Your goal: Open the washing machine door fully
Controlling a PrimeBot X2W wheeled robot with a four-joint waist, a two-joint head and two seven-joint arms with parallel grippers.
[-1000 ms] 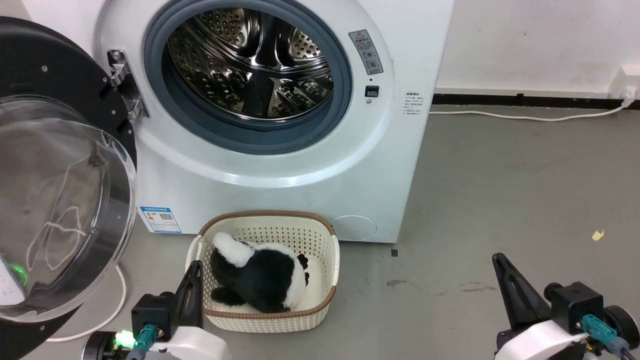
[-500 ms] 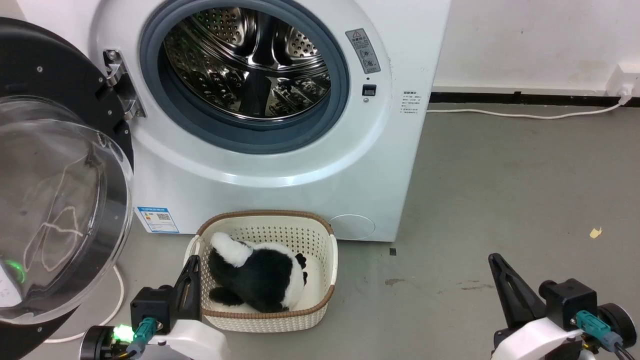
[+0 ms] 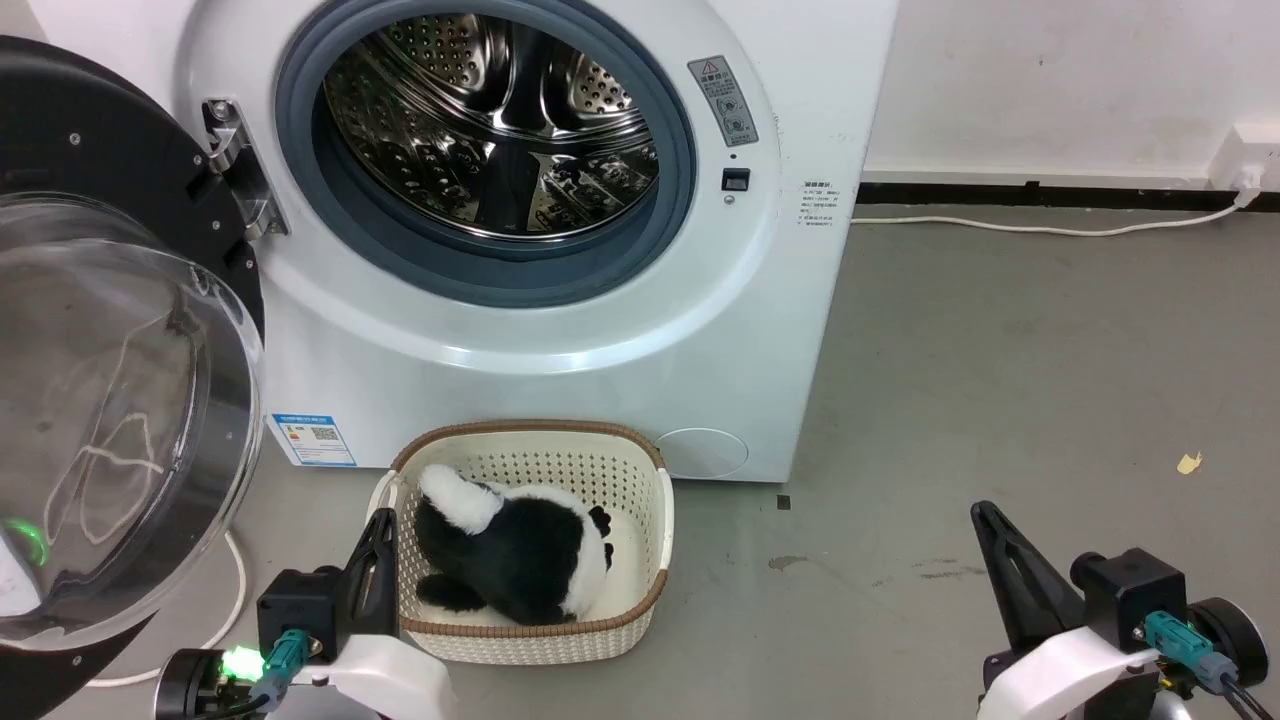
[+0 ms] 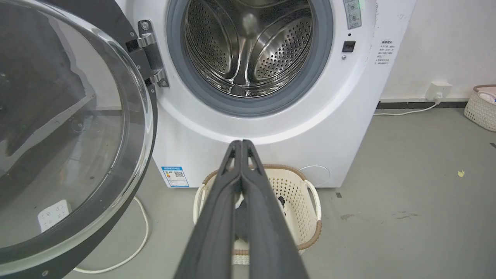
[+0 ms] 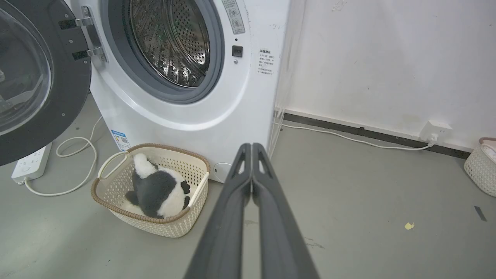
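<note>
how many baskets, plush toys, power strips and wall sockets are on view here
baskets: 2, the near basket and the far basket
plush toy: 1
power strip: 1
wall socket: 1
total: 5
</note>
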